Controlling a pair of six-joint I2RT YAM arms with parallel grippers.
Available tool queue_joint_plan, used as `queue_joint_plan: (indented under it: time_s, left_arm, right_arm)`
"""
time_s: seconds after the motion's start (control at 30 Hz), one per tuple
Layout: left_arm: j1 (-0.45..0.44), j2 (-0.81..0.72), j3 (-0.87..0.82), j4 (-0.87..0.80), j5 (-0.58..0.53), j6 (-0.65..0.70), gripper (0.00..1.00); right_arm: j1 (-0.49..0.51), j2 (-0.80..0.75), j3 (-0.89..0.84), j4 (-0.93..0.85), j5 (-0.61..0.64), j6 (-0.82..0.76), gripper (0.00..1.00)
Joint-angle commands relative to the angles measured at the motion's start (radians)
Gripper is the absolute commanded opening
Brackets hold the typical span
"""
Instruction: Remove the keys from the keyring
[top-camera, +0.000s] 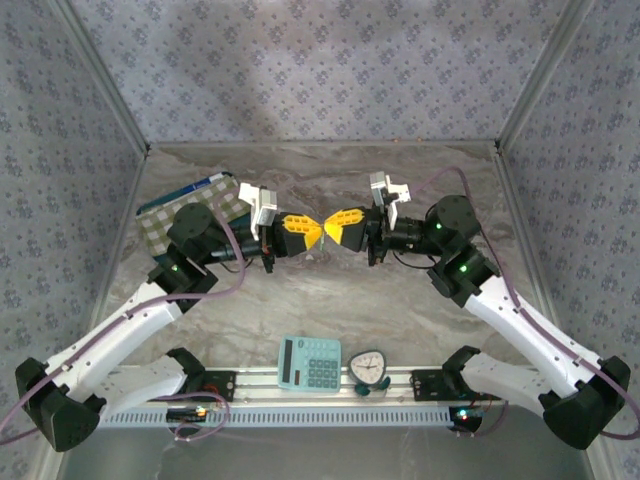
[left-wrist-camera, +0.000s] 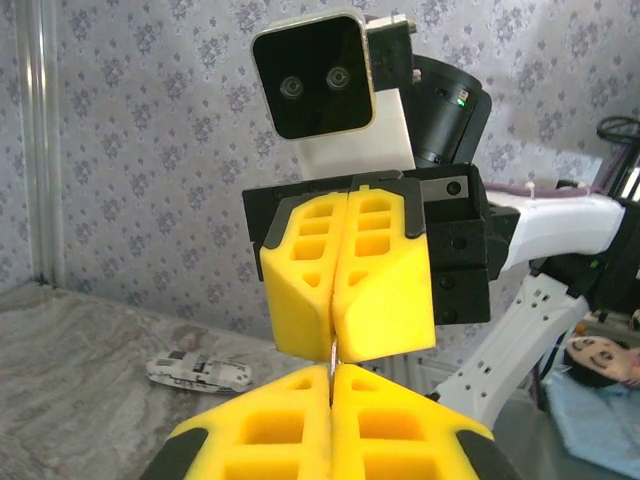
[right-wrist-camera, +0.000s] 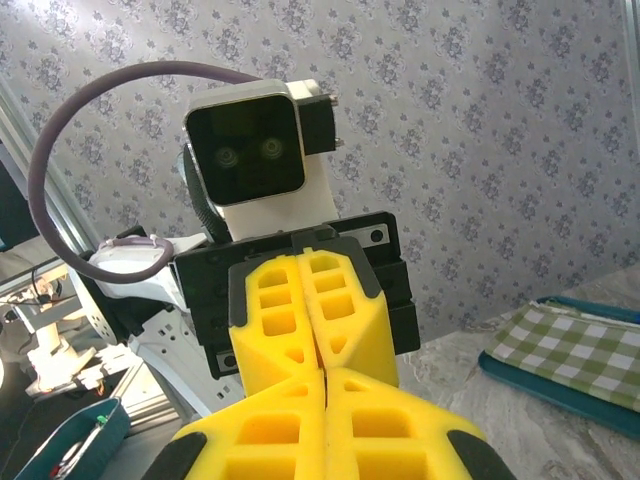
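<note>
The left tool (top-camera: 316, 235) and the right tool (top-camera: 329, 232) met tip to tip, raised above the tabletop (top-camera: 420, 330). Each had its yellow fingers (left-wrist-camera: 300, 290) pressed together, no gap between them. Of the keyring (left-wrist-camera: 331, 352), one thin metal edge showed in the left wrist view, running from the seam of the right tool (left-wrist-camera: 333, 345) into the seam of the left tool (left-wrist-camera: 331, 376), pinched by both. The keys could not be made out. A checked cloth (top-camera: 185, 222) lay behind the left tool, beside its wrist. A calculator (top-camera: 309, 362) and a small clock (top-camera: 368, 368) lay below the tools, towards the arm bases.
</note>
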Motion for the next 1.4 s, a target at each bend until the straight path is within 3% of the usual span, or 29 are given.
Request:
queue_joint_plan:
  time_s: [0.0,0.17,0.3,0.5,0.8,1.07,1.2,1.37]
  left_arm:
    - [-0.003,0.01,0.042,0.022,0.036,0.007,0.0]
    - [-0.003,0.004,0.04,0.006,0.02,0.018,0.0]
    - [-0.003,-0.012,0.039,-0.019,-0.02,0.039,0.0]
    - [-0.002,-0.006,0.057,-0.022,0.004,0.026,0.0]
    - [-0.003,0.027,0.094,-0.024,0.054,-0.002,0.0]
    - [-0.003,0.064,0.11,-0.008,0.083,-0.021,0.0]
    - [-0.002,0.074,0.114,0.001,0.087,-0.024,0.0]
    - [0.003,0.073,0.112,0.002,0.072,-0.022,0.0]
  right_arm:
    - [0.007,-0.012,0.026,0.027,0.007,0.007,0.0]
    - [0.004,-0.014,0.027,-0.004,0.022,-0.006,0.05]
    - [-0.019,-0.05,0.01,-0.099,0.087,-0.047,0.4]
    - [-0.063,-0.116,-0.119,-0.014,0.079,-0.024,0.58]
    - [-0.068,-0.033,-0.118,0.071,-0.084,-0.034,0.64]
    - [-0.06,0.026,-0.081,0.103,-0.097,-0.053,0.65]
    - [-0.053,0.043,-0.064,0.114,-0.116,-0.052,0.62]
    - [-0.05,0.04,-0.054,0.105,-0.117,-0.058,0.49]
